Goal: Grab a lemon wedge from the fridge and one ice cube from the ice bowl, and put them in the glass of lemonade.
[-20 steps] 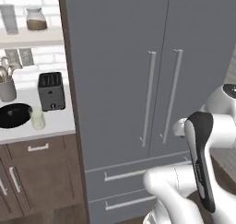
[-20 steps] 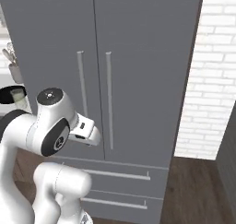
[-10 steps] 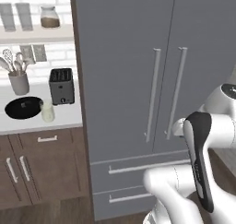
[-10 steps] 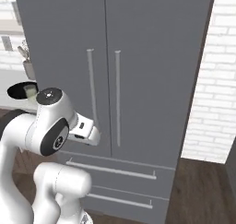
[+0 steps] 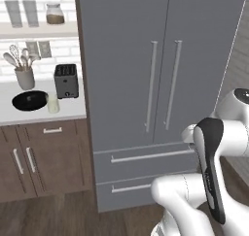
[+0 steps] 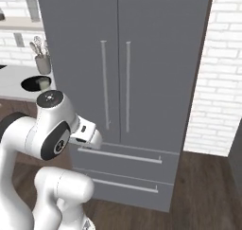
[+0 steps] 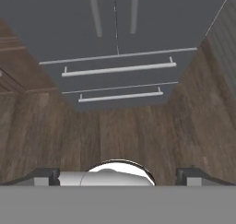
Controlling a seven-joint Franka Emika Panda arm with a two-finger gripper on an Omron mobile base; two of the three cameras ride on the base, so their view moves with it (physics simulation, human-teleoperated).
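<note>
Facing the closed fridge (image 5: pixel 160 84), the arm hangs folded low, jaws spread wide and empty over the floor (image 7: pixel 115 135). The lemon wedge presumably sits behind the doors. Best to square up on one handle (image 5: pixel 151 87), grip mid-length and pull steadily. The ice bowl (image 5: pixel 29 100) and glass of lemonade (image 5: pixel 52 103) wait near the counter's front edge.

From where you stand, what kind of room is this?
A home kitchen, most likely. A tall grey double-door fridge stands ahead, and beside it a counter holds a toaster and a black bowl, with wooden cabinets below.
</note>
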